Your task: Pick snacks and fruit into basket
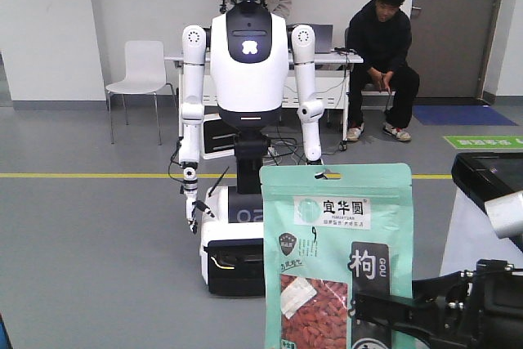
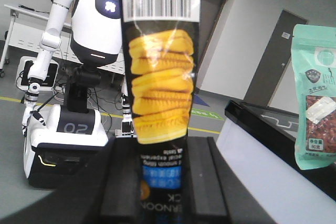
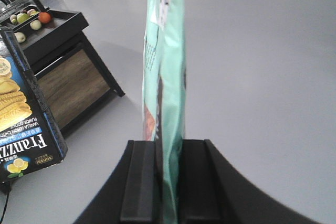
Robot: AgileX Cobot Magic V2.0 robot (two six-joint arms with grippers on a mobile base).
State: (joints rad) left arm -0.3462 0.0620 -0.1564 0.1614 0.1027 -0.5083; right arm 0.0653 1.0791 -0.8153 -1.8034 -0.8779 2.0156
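Observation:
The snacks, a mint-green pouch [image 1: 335, 234] with a clear window of red berries, hangs upright in the air. My right gripper [image 1: 369, 313] is shut on its lower right edge. The right wrist view shows the pouch [image 3: 165, 51] edge-on between the jaws of the right gripper [image 3: 167, 182]. The pouch also shows at the right of the left wrist view [image 2: 315, 93]. My left gripper [image 2: 163, 182] is shut on a black biscuit box [image 2: 160, 77] printed with yellow wafers. Small fruits [image 3: 23, 18] lie on a black shelf tray, too small to single out the green one. The basket is out of view.
A white humanoid robot [image 1: 245, 79] on a wheeled base stands ahead. A person [image 1: 382, 55] sits at a table behind it, near a white chair [image 1: 139, 71]. A black shelf stand [image 3: 63, 51] is at the upper left of the right wrist view. A black-topped counter [image 1: 490, 177] is at right.

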